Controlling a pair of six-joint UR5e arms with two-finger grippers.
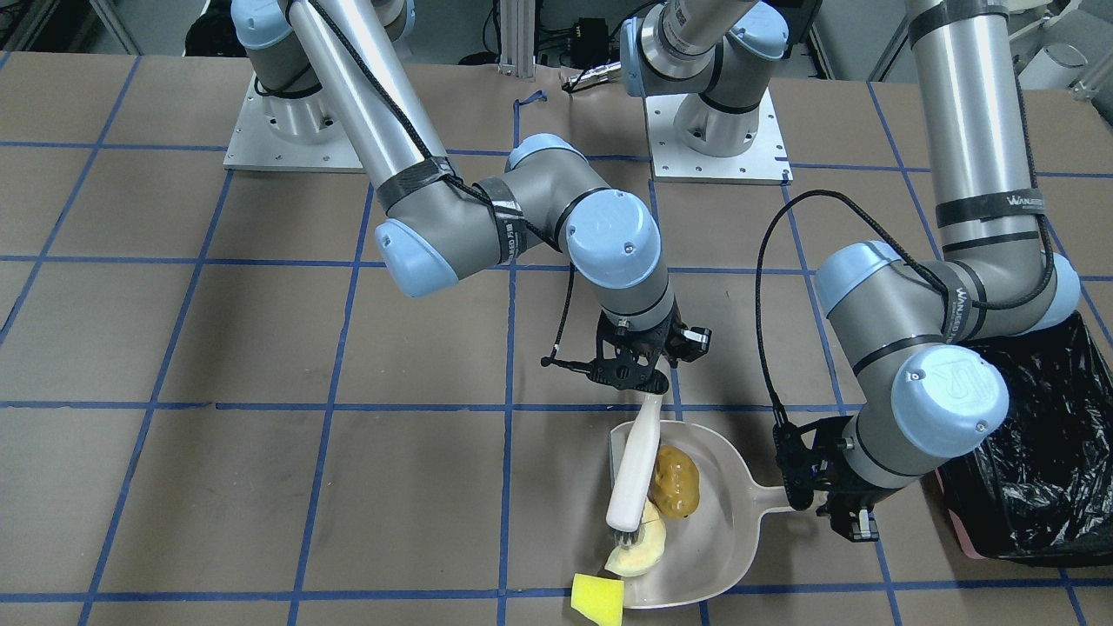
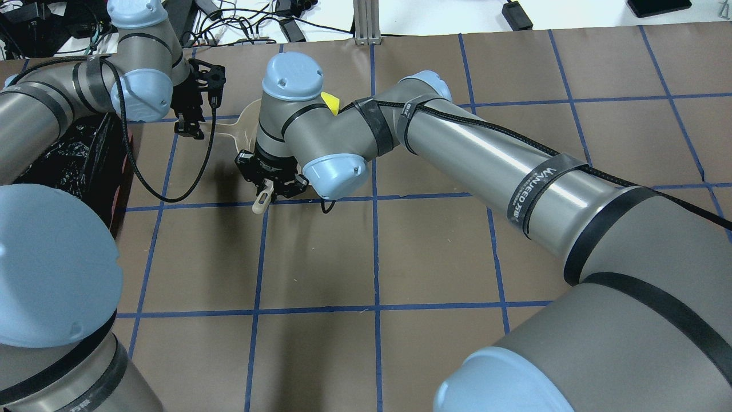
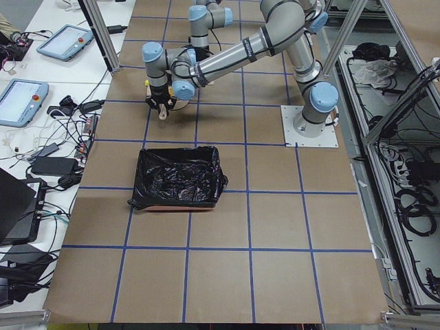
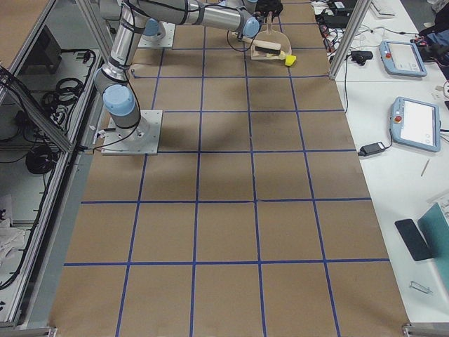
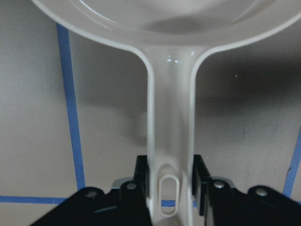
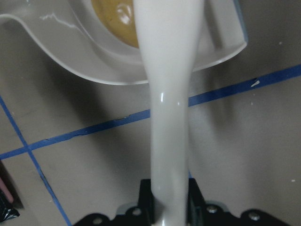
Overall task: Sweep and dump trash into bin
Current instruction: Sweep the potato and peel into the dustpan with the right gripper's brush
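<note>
The off-white dustpan [image 1: 709,539] is held above the table with its handle [image 5: 170,117] between the fingers of my left gripper [image 1: 809,504], which is shut on it. My right gripper [image 1: 639,378] is shut on the white brush [image 1: 635,474], whose bristles rest at the pan's mouth. The golden-brown lump [image 1: 675,481] lies inside the pan and also shows in the right wrist view [image 6: 113,19]. The cream crescent [image 1: 642,549] lies at the pan's lip under the bristles. The yellow wedge [image 1: 598,599] lies on the table just outside the lip. The black-lined bin [image 1: 1039,469] stands beside my left arm.
The table is brown paper with a blue tape grid [image 1: 330,409]. Both arm bases [image 1: 291,130] are bolted at the robot side. In the overhead view the bin [image 2: 74,160] sits at the left edge, near the left elbow. Tablets and cables lie on side benches [image 3: 27,96].
</note>
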